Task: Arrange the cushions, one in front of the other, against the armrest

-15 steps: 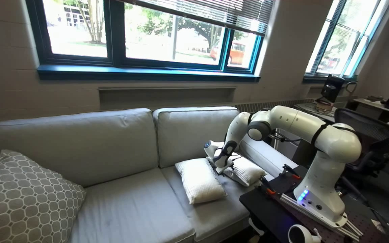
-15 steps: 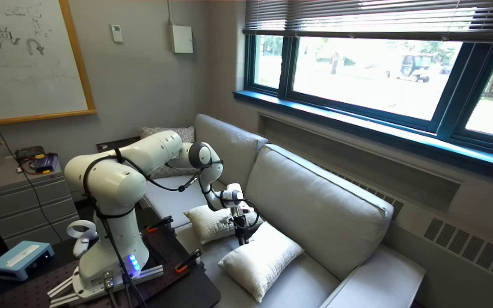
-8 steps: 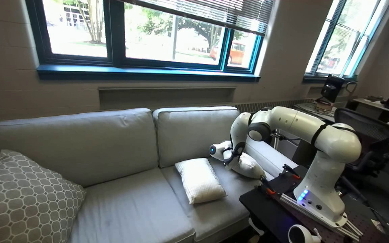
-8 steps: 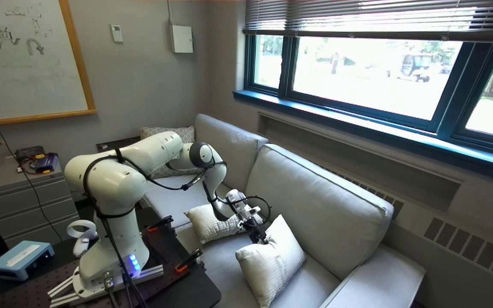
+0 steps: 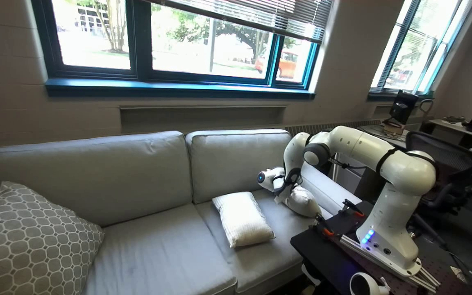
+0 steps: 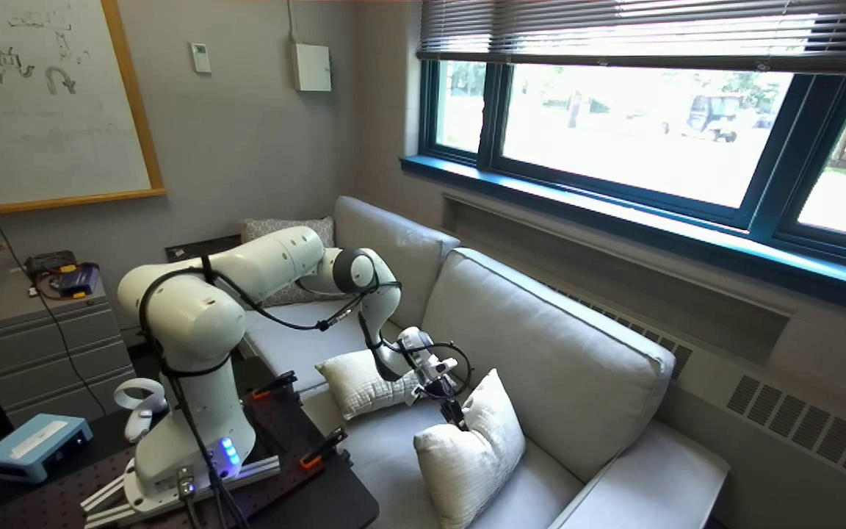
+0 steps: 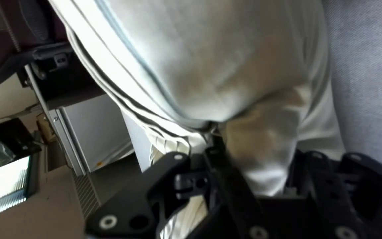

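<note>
1. Cushion one (image 6: 478, 470): nearest the fingers. Tilted up over the sofa seat (image 5: 158, 241), top edge pinched into a deep dent. Lies past the bench's sofa-side edge, toward its armrest-end corner.

2. Gripper (image 6: 458, 417): looks clamped on Cushion one; wrist view has cream fabric bunched between the fingers (image 7: 229, 181). Grasp done, I'd judge.

3. Bench (image 6: 320, 499): black, carries the arm (image 6: 192, 319). Sofa-side edge runs along the seat front.

4. Armrest (image 6: 651, 474): beyond Cushion one, out past the bench's armrest-end corner. Seat shows between the two in an exterior view, so not up against it along the part visible; cushion's lowest bit is cut by the frame, can't tell there. Left, as I read it: push it over, stand it against the armrest, let go.

5. Cushion two (image 5: 244, 221): lying on the seat, off the bench's other sofa-side corner, well apart from the armrest. Not gripped. Its half of the job looks undone: needs fetching and placing in front of Cushion one.

6. Grey patterned pillow (image 5: 35, 246): far end of sofa, farthest from the bench corners. Not a task item.
</note>
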Motion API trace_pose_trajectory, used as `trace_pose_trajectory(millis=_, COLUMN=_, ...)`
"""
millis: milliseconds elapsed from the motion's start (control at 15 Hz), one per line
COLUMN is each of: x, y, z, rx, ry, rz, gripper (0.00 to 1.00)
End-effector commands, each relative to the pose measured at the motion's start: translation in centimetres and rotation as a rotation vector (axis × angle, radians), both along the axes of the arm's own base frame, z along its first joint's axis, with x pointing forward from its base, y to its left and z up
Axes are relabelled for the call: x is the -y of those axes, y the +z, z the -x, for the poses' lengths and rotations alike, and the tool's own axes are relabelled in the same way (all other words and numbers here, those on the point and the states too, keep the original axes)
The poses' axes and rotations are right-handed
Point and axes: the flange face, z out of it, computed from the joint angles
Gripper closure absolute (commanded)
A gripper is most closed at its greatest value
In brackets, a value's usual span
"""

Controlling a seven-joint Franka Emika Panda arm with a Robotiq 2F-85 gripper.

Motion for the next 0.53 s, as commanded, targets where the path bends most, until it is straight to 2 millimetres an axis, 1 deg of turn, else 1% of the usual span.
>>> trace_pose_trajectory(millis=0, x=3.3, y=0.2, z=-0.8, rx=0.021, ry=-0.163, rz=-0.112, gripper=0.97)
trace_pose_trajectory(millis=67, x=4.5, y=0.3, z=-1.2, rx=0.044, ry=-0.204, rz=-0.139, gripper=0.99)
trace_pose_trajectory(millis=133, x=6.0, y=0.9, z=-1.5, rx=0.077, ry=-0.248, rz=-0.159, gripper=1.00)
trace_pose_trajectory(millis=200, x=7.2, y=1.4, z=-1.9, rx=0.107, ry=-0.290, rz=-0.175, gripper=0.97)
trace_pose_trajectory(millis=333, x=10.1, y=2.6, z=-2.5, rx=0.172, ry=-0.344, rz=-0.179, gripper=0.99)
trace_pose_trajectory(millis=467, x=13.2, y=4.0, z=-2.9, rx=0.225, ry=-0.385, rz=-0.185, gripper=0.97)
